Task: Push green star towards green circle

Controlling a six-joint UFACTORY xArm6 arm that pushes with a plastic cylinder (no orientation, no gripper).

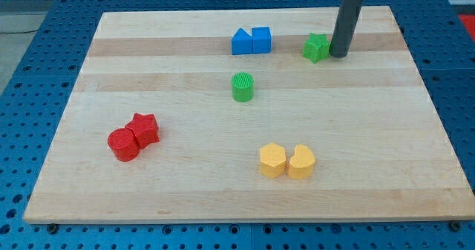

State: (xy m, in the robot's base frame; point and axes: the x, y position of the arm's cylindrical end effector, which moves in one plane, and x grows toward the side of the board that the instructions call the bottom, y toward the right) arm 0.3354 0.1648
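The green star [316,47] lies near the view's top right on the wooden board. The green circle [243,87] stands near the board's middle, down and to the left of the star. My tip [339,55] is at the lower end of the dark rod, right beside the star on its right side, touching it or nearly so.
Two blue blocks, a triangle-like one [241,41] and a cube [261,39], sit together left of the star. A red circle [123,144] and a red star [143,128] sit at lower left. Two yellow blocks [272,160] [301,162] sit at the bottom middle.
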